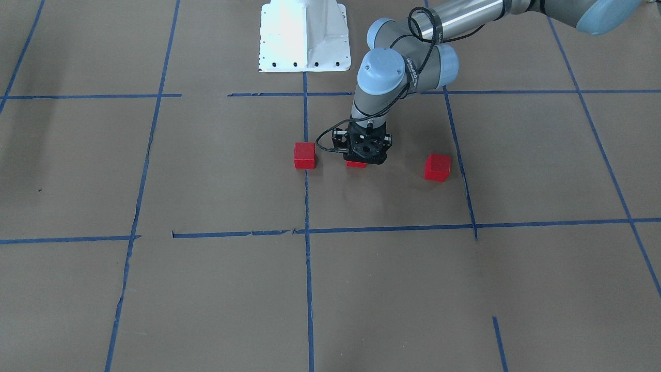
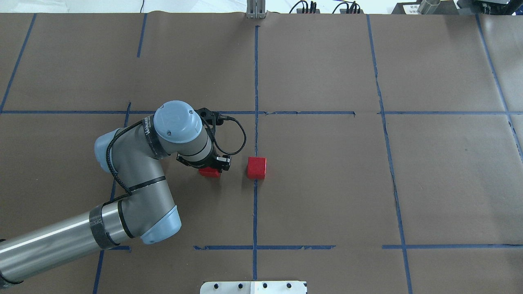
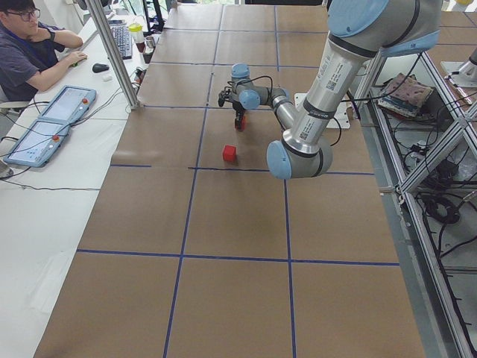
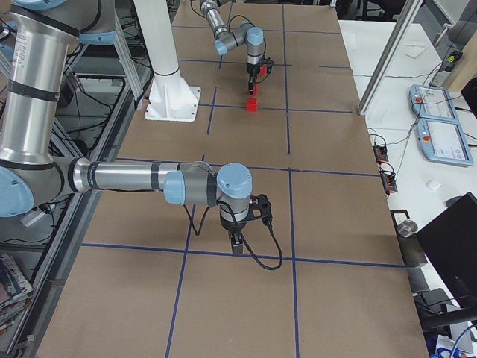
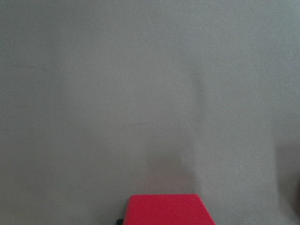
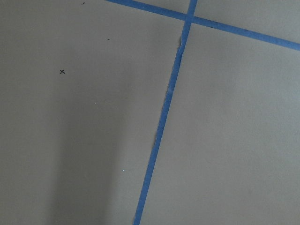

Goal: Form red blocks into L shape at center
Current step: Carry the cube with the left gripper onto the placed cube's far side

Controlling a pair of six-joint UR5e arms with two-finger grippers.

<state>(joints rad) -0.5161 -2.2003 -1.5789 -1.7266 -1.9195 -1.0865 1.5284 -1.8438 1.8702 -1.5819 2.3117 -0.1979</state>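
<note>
Left gripper (image 1: 364,154): fingers are hidden under the wrist, so it cannot be told whether they are apart or clamped. A red block (image 1: 356,164) is seen directly beneath, mostly covered. The wrist is pointed straight down, with the forearm angled in from the robot's left. A second red block (image 1: 304,155) is sat on the vertical tape line (image 1: 307,206) at the center (image 1: 335,201), near the gripper. A third red block (image 1: 437,167) lies on the opposite side. Right gripper (image 4: 235,243) is pointed down, well apart from the blocks; its finger state cannot be told.
</note>
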